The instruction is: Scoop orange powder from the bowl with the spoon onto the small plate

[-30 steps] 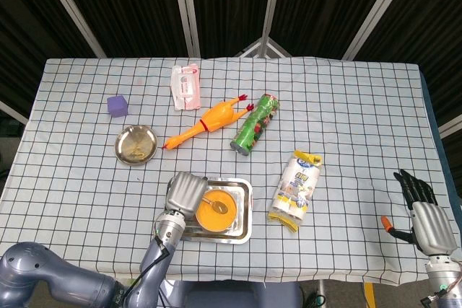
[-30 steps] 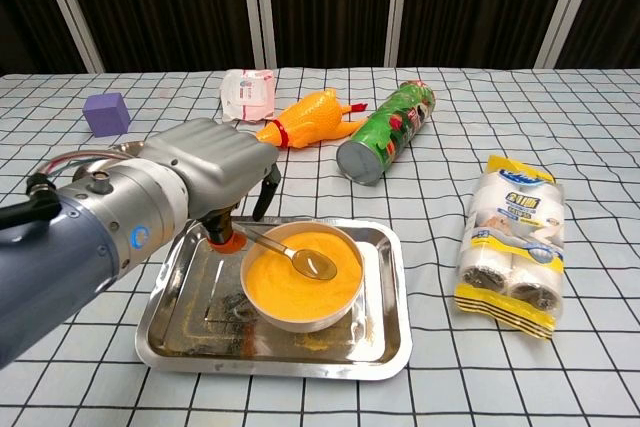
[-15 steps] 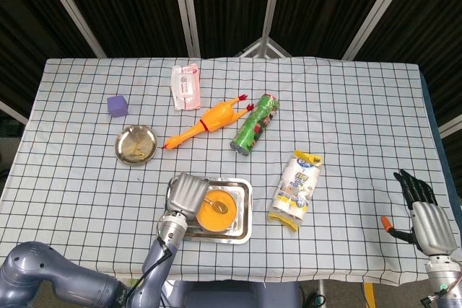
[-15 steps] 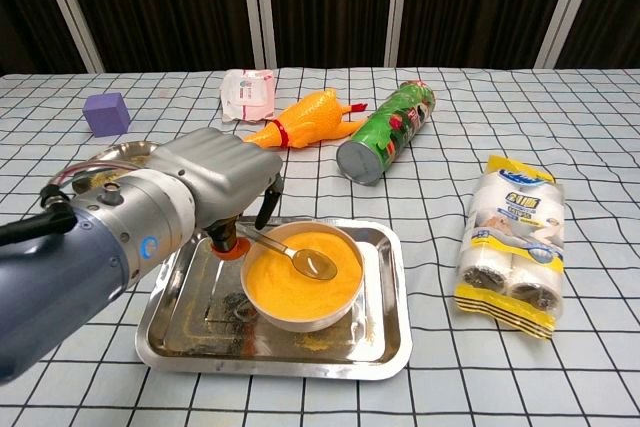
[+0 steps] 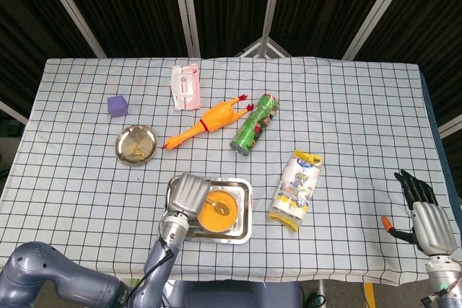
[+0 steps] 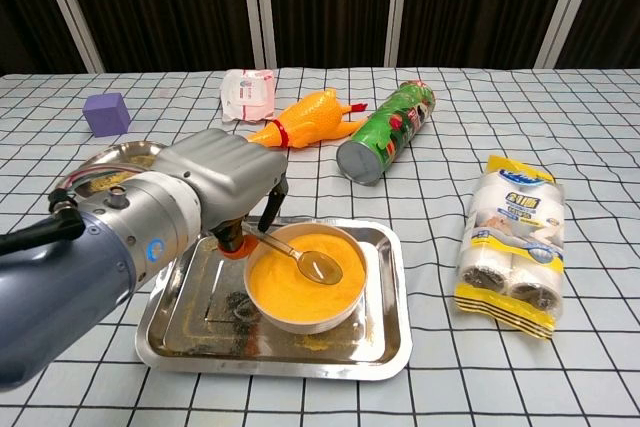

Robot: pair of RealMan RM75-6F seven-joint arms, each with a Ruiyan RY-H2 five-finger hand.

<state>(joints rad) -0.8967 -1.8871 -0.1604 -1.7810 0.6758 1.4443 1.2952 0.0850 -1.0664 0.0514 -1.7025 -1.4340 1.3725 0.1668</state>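
A white bowl of orange powder sits in a metal tray near the table's front edge. My left hand grips the handle of a metal spoon whose scoop lies on the powder. The small round plate, with orange residue in it, lies to the back left of the tray, partly hidden by my left hand in the chest view. My right hand hovers off the table's right front corner, fingers apart, holding nothing.
A rubber chicken, a green can on its side, a pink packet and a purple cube lie behind the tray. A pack of tissue rolls lies to the tray's right.
My left hand has shifted slightly toward the bowl, and the spoon's scoop has moved a little further across the powder. The right hand has stayed still.
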